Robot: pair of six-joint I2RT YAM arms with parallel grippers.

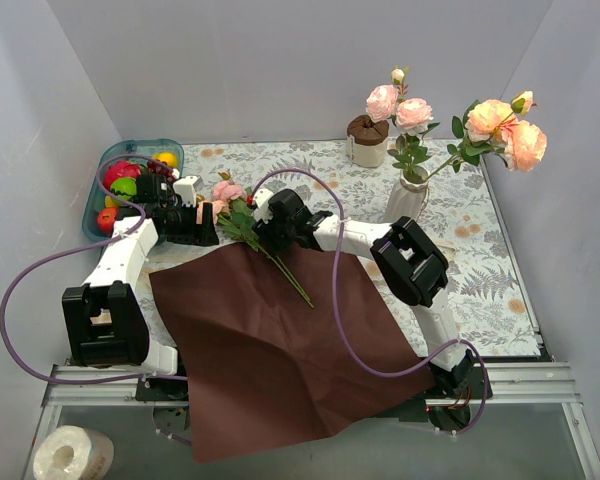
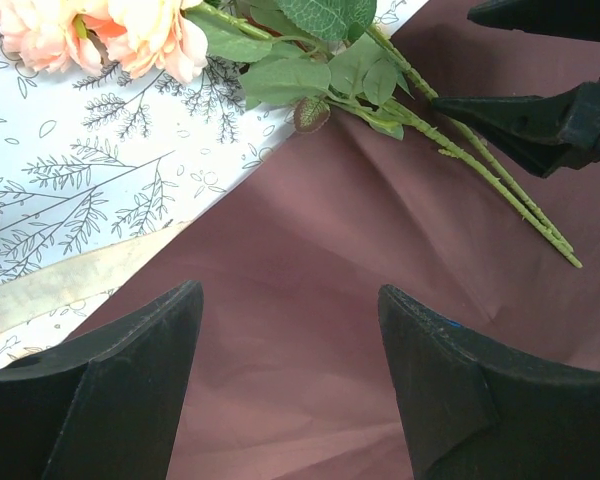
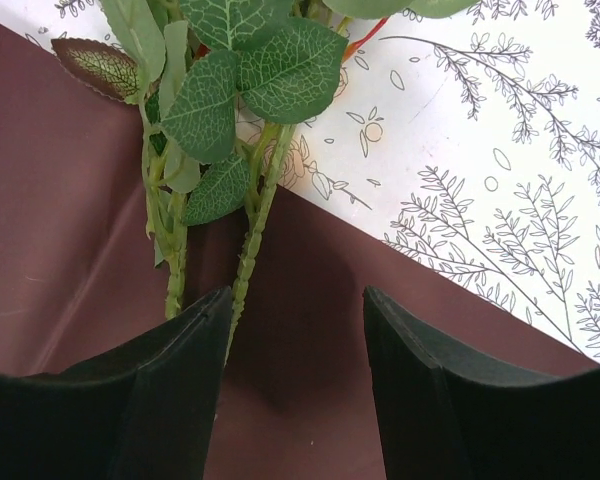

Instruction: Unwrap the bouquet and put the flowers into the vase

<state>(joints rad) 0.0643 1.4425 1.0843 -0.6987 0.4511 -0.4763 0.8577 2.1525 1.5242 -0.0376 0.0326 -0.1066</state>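
A dark maroon sheet of wrapping paper (image 1: 270, 350) lies spread flat on the leaf-printed tablecloth (image 1: 480, 270). Across the paper's far edge lie the loose artificial flowers (image 1: 242, 212): the pink-peach blooms are off the paper and the thin green stems (image 3: 255, 230) are on it. The left gripper (image 2: 290, 300) hovers over the paper's far left part, fingers apart, with nothing between them. The right gripper (image 3: 298, 300) stands over the stems, fingers apart, with one stem just beside a finger and unclamped. Beyond the paper's far right corner stands the white ribbed ceramic vase (image 1: 407, 198), holding pink and peach roses (image 1: 495, 125).
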